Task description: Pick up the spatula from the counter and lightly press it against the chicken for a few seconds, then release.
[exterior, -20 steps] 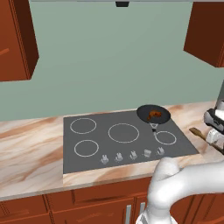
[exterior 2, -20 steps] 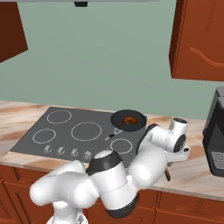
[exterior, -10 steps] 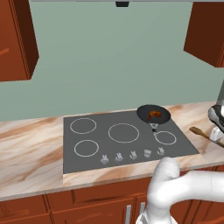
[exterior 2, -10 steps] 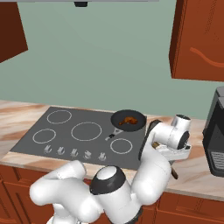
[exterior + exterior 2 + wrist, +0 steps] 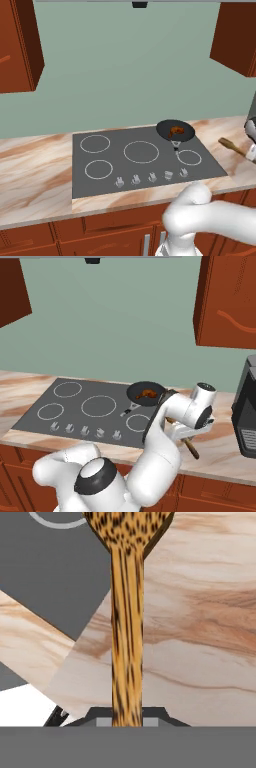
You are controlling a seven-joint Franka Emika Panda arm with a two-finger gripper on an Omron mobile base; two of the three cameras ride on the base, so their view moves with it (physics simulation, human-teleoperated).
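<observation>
Hand view: spatula (image 5: 126,612) in end effector (image 5: 126,718)

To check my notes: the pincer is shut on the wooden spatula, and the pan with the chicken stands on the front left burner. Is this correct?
Not quite: the pan with the chicken stands at the rear right of the cooktop, not front left; the left base view shows it. The pincer is indeed shut on the wooden spatula.

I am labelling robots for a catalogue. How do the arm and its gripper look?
The arm is glossy white, with thick rounded segments and dark grey joints. No cables or markings are visible. The gripper ends in two small dark tips.
</observation>
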